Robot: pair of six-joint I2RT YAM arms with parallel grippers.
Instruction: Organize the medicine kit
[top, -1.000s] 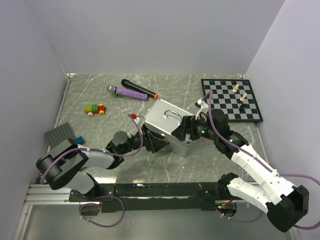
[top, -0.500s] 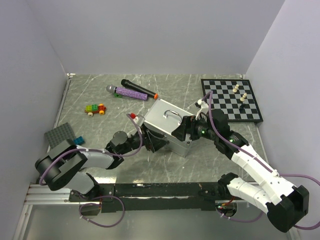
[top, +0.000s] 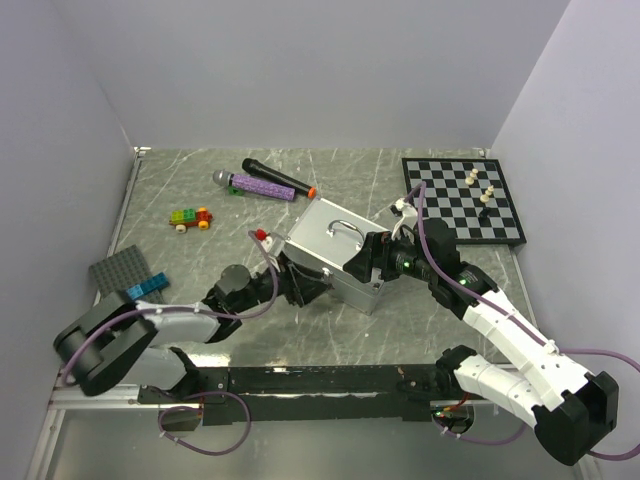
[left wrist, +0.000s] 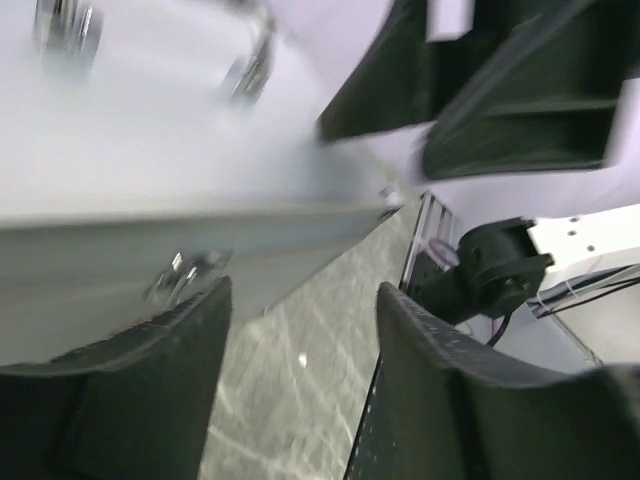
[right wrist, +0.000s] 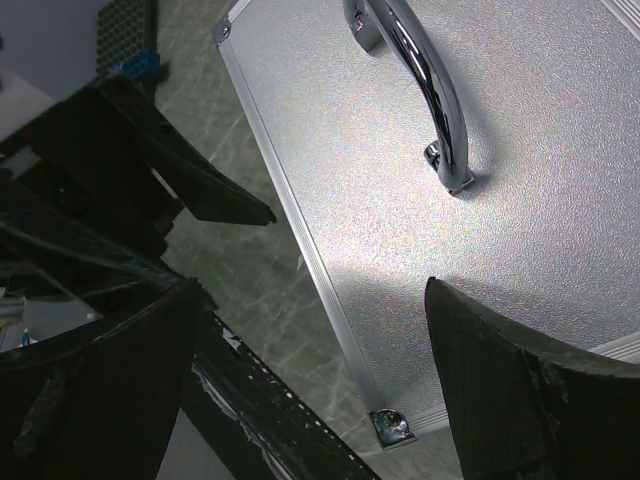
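Note:
The medicine kit (top: 330, 248), a boxy silver-grey metal case, stands mid-table with its lid down and its chrome handle (top: 345, 232) on top. My left gripper (top: 297, 286) is up at the case's near-left side. In the left wrist view it (left wrist: 300, 390) is open over bare table, with the case's blurred wall (left wrist: 150, 200) just above its left finger. My right gripper (top: 368, 262) hovers over the case's near right corner. In the right wrist view it (right wrist: 310, 390) is open, straddling the lid's edge and corner (right wrist: 392, 428), below the handle (right wrist: 425, 80).
A chessboard (top: 465, 200) with a few pieces lies at the back right. A black microphone (top: 275, 178) and a purple one (top: 255, 186) lie behind the case. A small block car (top: 190, 217), a dark studded plate (top: 118, 270) and a blue block (top: 148, 288) sit left.
My left arm has drawn back a little toward the near left, and its jaws have narrowed slightly. The right arm and the case have not moved.

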